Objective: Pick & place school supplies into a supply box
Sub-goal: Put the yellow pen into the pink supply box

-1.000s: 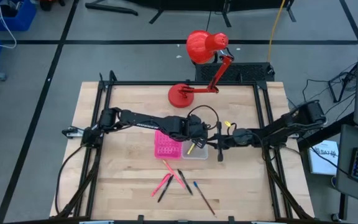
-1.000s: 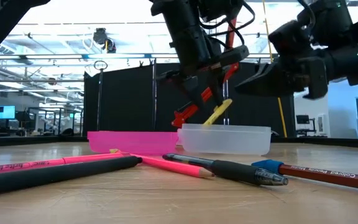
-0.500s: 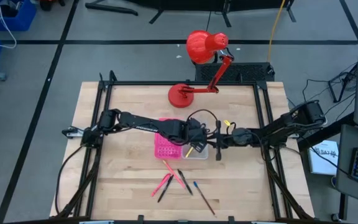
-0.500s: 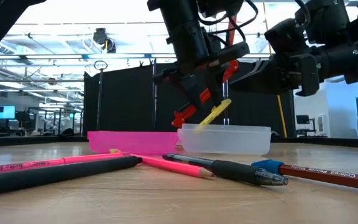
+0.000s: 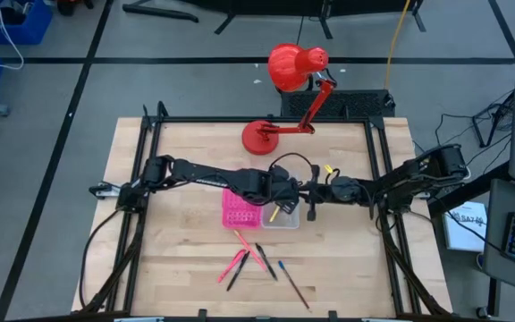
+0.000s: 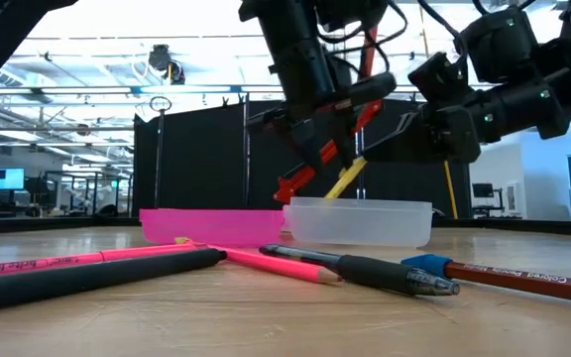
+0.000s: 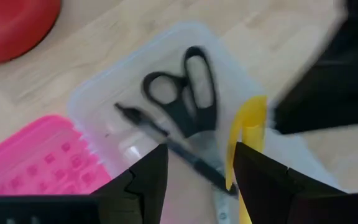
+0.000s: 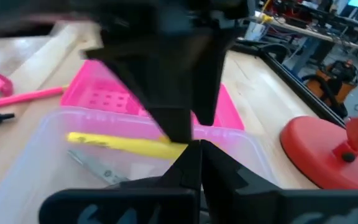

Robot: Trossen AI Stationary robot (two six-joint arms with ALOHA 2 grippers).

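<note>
the yellow pen [image 6: 345, 181] hangs tilted over the clear tray [image 6: 360, 222], which already holds scissors [image 7: 182, 93]. the left gripper [image 7: 197, 171] stands open around it; grasping looks next. the right gripper [image 5: 312, 211] hovers beside, closed and empty.

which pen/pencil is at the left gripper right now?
The yellow pencil, tilted over the clear plastic tray beside the left gripper; one other pen lies in the tray, the rest lie loose on the wooden table.
</note>
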